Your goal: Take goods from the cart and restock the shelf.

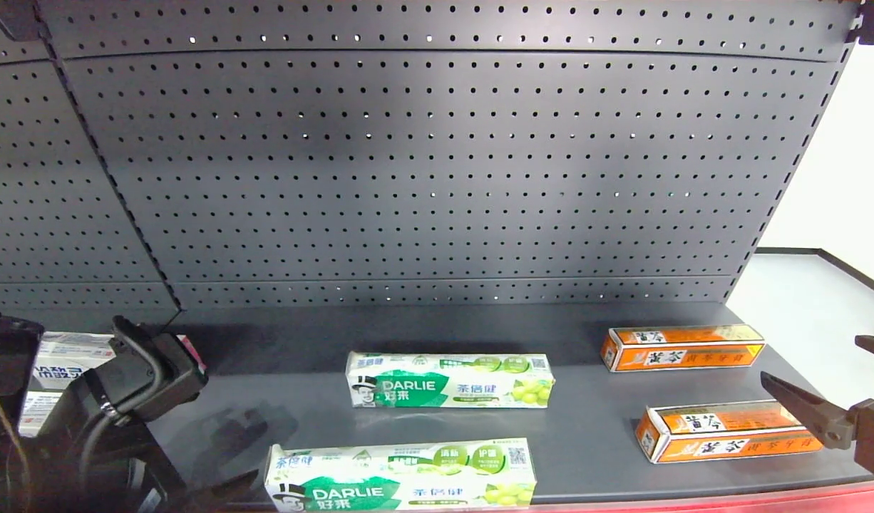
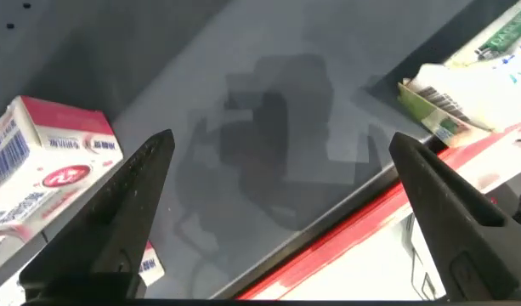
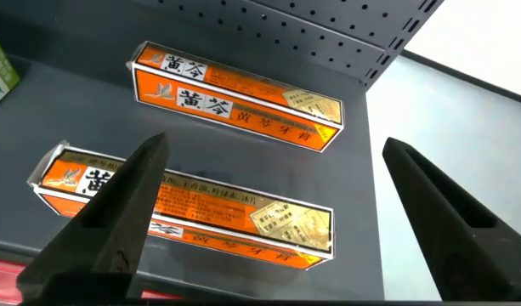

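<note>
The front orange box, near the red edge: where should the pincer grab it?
Across its middle, from above. The front orange box lies flat, long and narrow, so the open right pincer could probably close on its two long sides. The rear orange box lies apart, leaving both sides free.

Left arm: positioned at the near left, low in the scene; left gripper: jaws spread wide, nothing held between them; fingers dark, flat-sided and tapered to points; right gripper: enters from the near right edge, pointing left; jaws spread wide, nothing held between them; one of its fingers lies nearer, the other farther; the two grippers stand well apart.
</note>
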{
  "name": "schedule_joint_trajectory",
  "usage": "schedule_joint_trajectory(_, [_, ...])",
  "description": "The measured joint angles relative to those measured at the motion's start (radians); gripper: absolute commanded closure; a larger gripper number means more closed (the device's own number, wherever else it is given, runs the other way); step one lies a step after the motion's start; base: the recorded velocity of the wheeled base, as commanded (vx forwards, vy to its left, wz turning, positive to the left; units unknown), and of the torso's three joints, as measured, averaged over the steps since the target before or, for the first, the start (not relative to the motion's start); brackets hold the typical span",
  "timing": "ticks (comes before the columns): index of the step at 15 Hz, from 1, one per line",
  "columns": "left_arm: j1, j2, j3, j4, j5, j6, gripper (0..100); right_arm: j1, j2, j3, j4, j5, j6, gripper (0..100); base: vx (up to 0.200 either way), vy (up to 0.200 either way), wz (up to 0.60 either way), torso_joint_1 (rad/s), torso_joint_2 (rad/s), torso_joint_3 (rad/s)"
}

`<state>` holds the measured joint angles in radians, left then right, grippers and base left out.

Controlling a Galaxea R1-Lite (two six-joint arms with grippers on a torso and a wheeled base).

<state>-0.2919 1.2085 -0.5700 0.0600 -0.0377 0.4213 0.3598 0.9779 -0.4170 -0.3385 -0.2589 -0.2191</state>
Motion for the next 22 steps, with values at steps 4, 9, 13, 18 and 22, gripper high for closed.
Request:
schedule_joint_trajectory(4, [-0.005,0.042,-0.009,-0.062,-0.003,0.000,0,-0.006,-0.006,0.004,0.000,0.000,0.000,0,0.000,0.000,0.00,0.000,0.00,0.000])
schedule_joint_trajectory(9, [-0.039,0.059,-0.015,-0.061,-0.003,0.000,0,-0.008,-0.008,0.006,0.000,0.000,0.000,0,0.000,0.000,0.00,0.000,0.00,0.000])
schedule_joint_trajectory(13, [-0.067,0.060,-0.015,-0.061,-0.005,-0.001,0,-0.007,-0.013,0.018,0.000,0.000,0.000,0,0.000,0.000,0.00,0.000,0.00,0.000])
schedule_joint_trajectory(18, [-0.090,0.063,-0.014,-0.061,-0.005,0.000,0,-0.006,-0.025,0.034,0.000,0.001,-0.001,0,0.000,0.000,0.00,0.000,0.00,0.000])
schedule_joint_trajectory(22, [-0.106,0.071,-0.014,-0.061,-0.005,0.000,0,-0.006,-0.026,0.036,0.000,0.001,-0.001,0,0.000,0.000,0.00,0.000,0.00,0.000])
